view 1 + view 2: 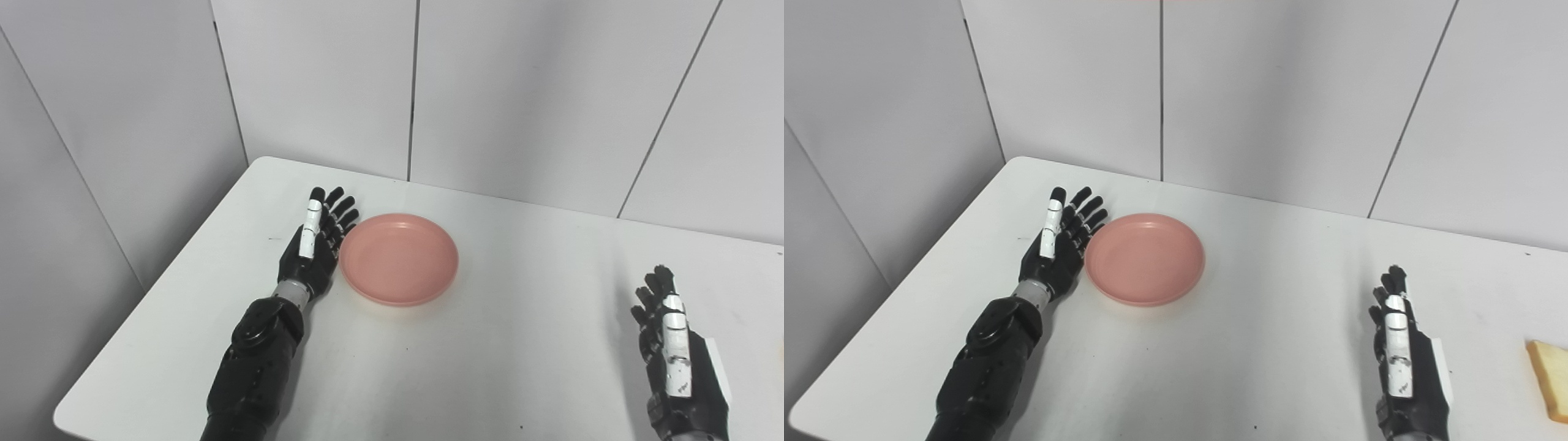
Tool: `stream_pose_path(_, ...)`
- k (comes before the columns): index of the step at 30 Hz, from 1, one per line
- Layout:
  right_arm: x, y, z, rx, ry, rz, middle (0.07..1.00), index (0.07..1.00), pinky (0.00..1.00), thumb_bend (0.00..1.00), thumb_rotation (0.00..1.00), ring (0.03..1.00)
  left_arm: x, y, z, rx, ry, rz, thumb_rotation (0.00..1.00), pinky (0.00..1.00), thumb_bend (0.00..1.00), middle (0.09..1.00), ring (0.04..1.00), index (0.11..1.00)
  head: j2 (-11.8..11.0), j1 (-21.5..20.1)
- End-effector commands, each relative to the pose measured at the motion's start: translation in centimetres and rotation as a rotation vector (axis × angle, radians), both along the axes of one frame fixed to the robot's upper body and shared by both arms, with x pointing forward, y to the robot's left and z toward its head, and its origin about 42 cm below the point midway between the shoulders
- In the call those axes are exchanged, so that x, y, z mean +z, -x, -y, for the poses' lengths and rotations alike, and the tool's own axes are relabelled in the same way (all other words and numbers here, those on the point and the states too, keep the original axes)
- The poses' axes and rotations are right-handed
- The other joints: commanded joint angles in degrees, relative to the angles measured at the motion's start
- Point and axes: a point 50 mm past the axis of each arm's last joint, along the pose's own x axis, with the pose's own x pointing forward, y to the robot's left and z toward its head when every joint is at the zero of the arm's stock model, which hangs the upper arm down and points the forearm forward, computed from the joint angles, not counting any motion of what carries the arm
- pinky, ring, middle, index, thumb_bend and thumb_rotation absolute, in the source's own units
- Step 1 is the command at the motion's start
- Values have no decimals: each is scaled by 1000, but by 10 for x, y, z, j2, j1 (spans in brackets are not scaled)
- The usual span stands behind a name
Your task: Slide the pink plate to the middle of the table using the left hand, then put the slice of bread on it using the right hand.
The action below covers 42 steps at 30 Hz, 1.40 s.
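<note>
A round pink plate (399,258) lies empty on the white table (490,343), left of the middle. My left hand (318,240) is open, fingers straight, its palm side against the plate's left rim. My right hand (667,334) is open and empty, resting on its edge near the table's front right. The slice of bread (1549,378) lies flat at the far right edge in the right eye view, to the right of the right hand; in the left eye view it is out of the picture.
The table sits in a corner of plain white wall panels (520,92). Its left edge (153,282) runs close to the left arm. Bare tabletop lies between the plate and the right hand.
</note>
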Motion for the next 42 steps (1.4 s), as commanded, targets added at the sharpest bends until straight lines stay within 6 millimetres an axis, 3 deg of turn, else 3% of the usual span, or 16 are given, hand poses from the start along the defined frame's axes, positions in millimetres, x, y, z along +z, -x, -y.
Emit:
stream_pose_path(1, 11, -2, -5, 14, -18, 87, 1000, 1000, 1000, 530, 1000, 1000, -5, 4, 11, -40, -17, -41, 868, 968, 835, 925, 927, 928, 2, -7)
stream_pose_path(11, 11, -1, -10, 19, -34, 77, 1000, 1000, 1000, 529, 1000, 1000, 8, 9, 51, -136, -47, -19, 873, 958, 829, 930, 934, 926, 8, -35)
stream_pose_path(27, 13, 0, -22, 13, -16, 75, 1000, 1000, 1000, 537, 1000, 1000, 8, 23, 108, -324, -11, 19, 879, 978, 784, 952, 950, 953, 19, -95)
stream_pose_path(42, 12, -3, -25, 2, 3, 77, 1000, 1000, 1000, 584, 1000, 1000, 1, 41, 122, -282, -2, 37, 870, 952, 783, 934, 946, 941, 20, -130)
